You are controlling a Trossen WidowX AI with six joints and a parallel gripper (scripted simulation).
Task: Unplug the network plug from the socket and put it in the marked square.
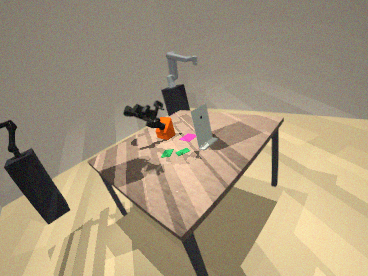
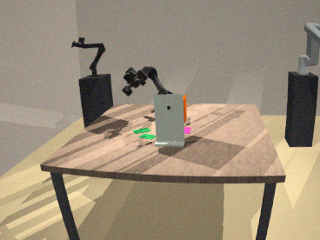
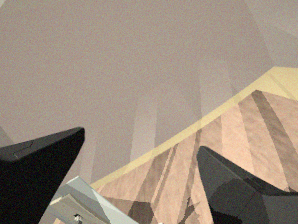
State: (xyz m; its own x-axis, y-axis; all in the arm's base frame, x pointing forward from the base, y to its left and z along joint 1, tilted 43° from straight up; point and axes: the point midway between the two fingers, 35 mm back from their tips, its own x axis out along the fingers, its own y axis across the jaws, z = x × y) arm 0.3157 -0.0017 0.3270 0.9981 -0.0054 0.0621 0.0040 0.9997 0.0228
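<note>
Still in its socket, plug (image 2: pixel 168 107) shows only as a small dark spot on upright grey panel (image 2: pixel 170 120), w/ pink square (image 1: pixel 188 137) on table (image 2: pixel 217 152) beside it. Gripper (image 2: pixel 130 83) hangs well apart, fingers spread wide, nothing between.

The table (image 1: pixel 210 190) is striped brown wood, bearing a pale grey panel (image 1: pixel 202 125), green patches (image 1: pixel 168 153), a pink patch (image 1: pixel 188 137) and an orange block (image 1: pixel 165 128).
</note>
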